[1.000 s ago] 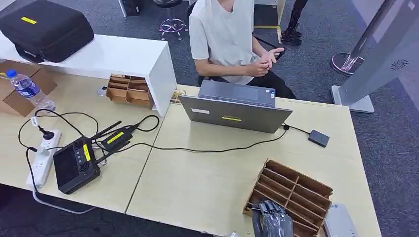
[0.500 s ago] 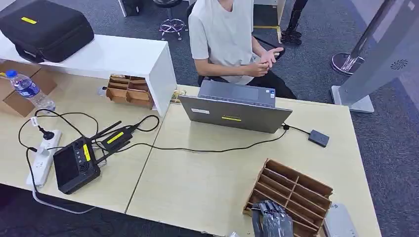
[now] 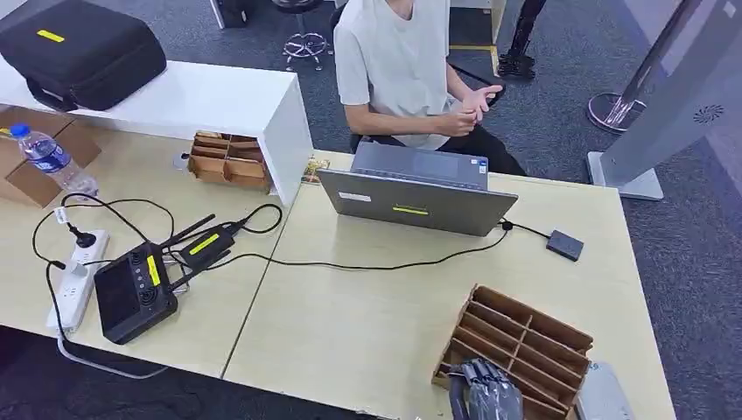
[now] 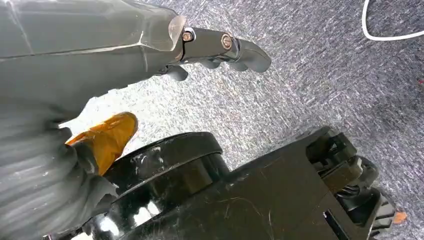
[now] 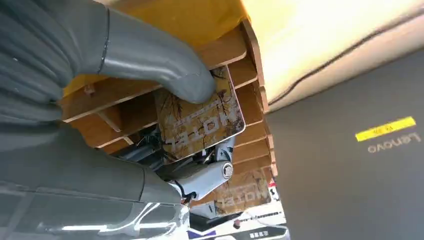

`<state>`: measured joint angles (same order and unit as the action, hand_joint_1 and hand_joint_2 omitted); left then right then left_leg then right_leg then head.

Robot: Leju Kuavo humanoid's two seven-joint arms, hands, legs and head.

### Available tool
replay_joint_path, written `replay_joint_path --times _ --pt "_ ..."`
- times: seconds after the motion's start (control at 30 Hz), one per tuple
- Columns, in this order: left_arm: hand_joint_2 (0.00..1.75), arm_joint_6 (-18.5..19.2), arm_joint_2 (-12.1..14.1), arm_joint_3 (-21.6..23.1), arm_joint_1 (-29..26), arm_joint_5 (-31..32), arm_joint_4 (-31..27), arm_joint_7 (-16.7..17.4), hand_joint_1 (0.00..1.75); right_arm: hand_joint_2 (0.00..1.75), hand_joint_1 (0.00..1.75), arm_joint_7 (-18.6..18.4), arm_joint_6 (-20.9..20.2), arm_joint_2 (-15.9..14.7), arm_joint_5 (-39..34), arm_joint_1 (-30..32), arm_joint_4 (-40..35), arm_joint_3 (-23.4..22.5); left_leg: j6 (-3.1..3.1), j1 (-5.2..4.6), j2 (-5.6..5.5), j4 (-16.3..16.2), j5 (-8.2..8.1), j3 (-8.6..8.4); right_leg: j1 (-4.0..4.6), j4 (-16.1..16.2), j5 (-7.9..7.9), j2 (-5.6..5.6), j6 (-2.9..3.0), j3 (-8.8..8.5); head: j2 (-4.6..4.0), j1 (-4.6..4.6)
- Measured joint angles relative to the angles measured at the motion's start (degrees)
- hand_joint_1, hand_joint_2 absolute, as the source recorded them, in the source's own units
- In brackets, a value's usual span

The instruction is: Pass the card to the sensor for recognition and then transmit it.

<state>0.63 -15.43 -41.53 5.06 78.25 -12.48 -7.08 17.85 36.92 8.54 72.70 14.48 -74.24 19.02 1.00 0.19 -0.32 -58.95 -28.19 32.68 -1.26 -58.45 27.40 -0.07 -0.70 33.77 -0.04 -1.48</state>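
Fingers (image 5: pixel 210 175) and thumb of the right hand (image 3: pixel 486 392) pinch a card (image 5: pixel 200 122) inside the wooden rack (image 3: pixel 525 337) at the bench's (image 3: pixel 350 332) five o'clock corner; lifting askew could snag a divider and drag the rack.

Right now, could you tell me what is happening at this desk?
The robot's right hand is at the wooden card rack near the desk's front edge, pinching a card marked HOTEL between thumb and fingers among the slots. The left hand hangs over the carpet holding nothing. A person sits behind the laptop, and a small black box is cabled to it.
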Motion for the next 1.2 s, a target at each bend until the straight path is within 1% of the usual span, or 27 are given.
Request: replay_joint_path --times 0.1,0.17,0.23,0.3,0.33,0.6,1.2 --pt "1.75 0.0 0.0 0.0 0.0 0.1 0.0 0.5 0.00 1.75 1.52 3.2 0.0 1.5 1.2 0.5 -2.4 -1.7 0.00 0.01 0.02 0.0 0.00 0.06 0.00 0.0 0.01 0.02 0.03 0.03 0.00 0.02" --pt "1.75 0.0 0.0 0.0 0.0 0.1 0.0 1.1 0.00 1.75 1.52 2.2 0.0 2.8 2.8 -0.8 -3.0 -2.4 0.01 0.01 0.10 0.0 0.00 0.06 0.00 -0.1 -0.01 0.08 0.06 0.09 0.00 0.00" --pt "1.75 0.0 0.0 0.1 0.1 0.2 0.0 1.5 0.00 1.75 1.52 -2.6 0.0 3.5 3.7 -2.6 -4.5 -2.1 0.02 0.00 0.08 0.0 0.02 0.02 0.00 -0.1 -0.01 0.05 0.06 0.10 0.00 0.02" --pt "1.75 0.1 0.0 0.1 0.1 0.3 0.0 1.7 0.00 1.75 1.52 -4.7 0.0 3.6 4.1 -3.3 -6.3 -1.3 0.06 0.01 0.05 0.0 0.05 0.03 0.00 -0.1 -0.02 0.01 0.07 0.09 0.00 0.02" --pt "1.75 0.1 0.0 0.1 0.1 0.3 0.0 1.7 0.00 1.75 1.52 -5.0 0.0 3.6 4.1 -3.5 -7.0 -1.0 0.06 0.00 0.06 0.0 0.05 0.03 0.00 -0.1 -0.02 0.03 0.07 0.09 0.00 0.00" --pt "1.75 0.1 0.0 0.1 0.1 0.4 0.0 1.8 0.00 1.75 1.52 -5.0 0.0 3.6 3.9 -3.9 -10.9 0.1 0.06 0.01 0.06 0.0 0.04 0.04 0.00 -0.1 0.00 0.03 0.07 0.12 0.00 0.00" --pt "1.75 0.1 0.0 0.1 0.1 0.5 0.0 2.0 0.00 1.75 1.52 -5.6 0.0 3.6 4.2 -4.1 -11.5 0.4 0.06 0.01 0.06 0.0 0.04 0.04 0.00 -0.1 0.00 0.03 0.08 0.11 0.00 0.00"
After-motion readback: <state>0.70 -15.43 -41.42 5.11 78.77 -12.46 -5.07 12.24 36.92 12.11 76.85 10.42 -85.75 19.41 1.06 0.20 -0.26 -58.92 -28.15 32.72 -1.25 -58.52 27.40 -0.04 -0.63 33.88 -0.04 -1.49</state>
